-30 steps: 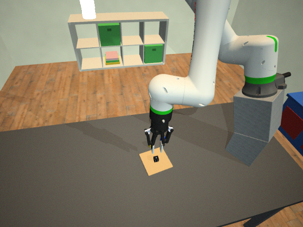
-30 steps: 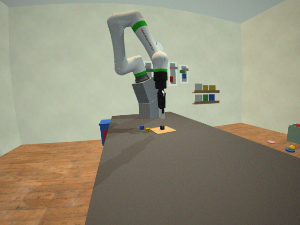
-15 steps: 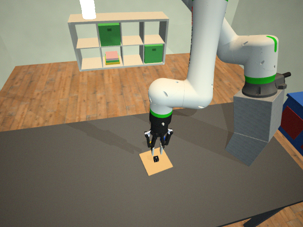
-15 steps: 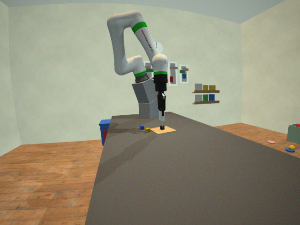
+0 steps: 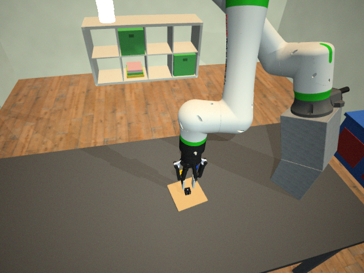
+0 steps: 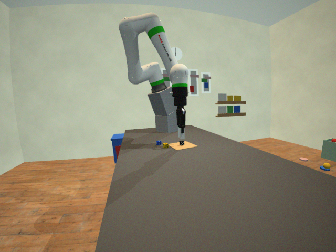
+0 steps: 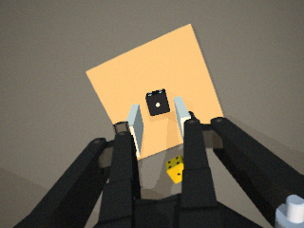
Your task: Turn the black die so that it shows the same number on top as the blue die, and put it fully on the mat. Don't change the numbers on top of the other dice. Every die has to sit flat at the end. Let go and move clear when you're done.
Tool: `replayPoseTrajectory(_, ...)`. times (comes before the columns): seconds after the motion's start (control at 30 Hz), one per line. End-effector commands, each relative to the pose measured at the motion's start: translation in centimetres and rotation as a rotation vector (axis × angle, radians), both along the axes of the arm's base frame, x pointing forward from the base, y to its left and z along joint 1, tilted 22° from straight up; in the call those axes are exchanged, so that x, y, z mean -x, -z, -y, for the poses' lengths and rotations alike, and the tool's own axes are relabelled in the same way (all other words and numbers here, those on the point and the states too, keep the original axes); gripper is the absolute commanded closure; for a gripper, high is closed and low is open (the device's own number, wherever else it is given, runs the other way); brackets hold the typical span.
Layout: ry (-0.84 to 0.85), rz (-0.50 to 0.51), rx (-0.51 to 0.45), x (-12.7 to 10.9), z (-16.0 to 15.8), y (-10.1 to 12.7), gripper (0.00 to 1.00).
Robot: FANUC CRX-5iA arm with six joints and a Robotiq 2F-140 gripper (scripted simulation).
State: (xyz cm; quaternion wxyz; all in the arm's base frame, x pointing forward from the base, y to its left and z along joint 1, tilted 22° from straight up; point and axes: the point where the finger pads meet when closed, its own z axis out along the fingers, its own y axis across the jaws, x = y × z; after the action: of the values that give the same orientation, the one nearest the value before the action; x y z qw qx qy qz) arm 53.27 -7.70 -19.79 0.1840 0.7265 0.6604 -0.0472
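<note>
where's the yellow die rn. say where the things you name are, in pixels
In the exterior view, the yellow die (image 6: 165, 145) (image 7: 175, 169) sits just off the mat's (image 6: 187, 146) (image 7: 142, 62) left corner, nearer than the blue die (image 6: 158, 143).

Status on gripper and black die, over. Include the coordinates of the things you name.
Gripper (image 5: 188, 185) (image 6: 181, 137) (image 7: 158, 112) partly open, nothing held, above mat (image 5: 191, 204) (image 6: 182, 147) (image 7: 142, 57). Black die (image 5: 187, 191) (image 6: 181, 143) (image 7: 158, 103) on mat, one pip up. No obstruction seen between fingers and die.

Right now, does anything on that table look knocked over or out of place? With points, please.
Nothing stands out: the black die (image 5: 187, 191) (image 6: 181, 143) (image 7: 158, 103) sits flat on the tan mat (image 5: 191, 202) (image 6: 187, 146) (image 7: 133, 62), and the yellow die (image 6: 165, 145) (image 7: 175, 168) rests beside it.
</note>
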Motion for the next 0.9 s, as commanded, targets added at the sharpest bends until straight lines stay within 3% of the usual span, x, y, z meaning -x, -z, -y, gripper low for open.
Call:
replayPoseTrajectory(0.0,0.000,0.002,0.000,-0.11,0.16,0.45,0.75)
replayPoseTrajectory(0.87,0.000,0.002,0.000,-0.22,0.39,1.09,0.75)
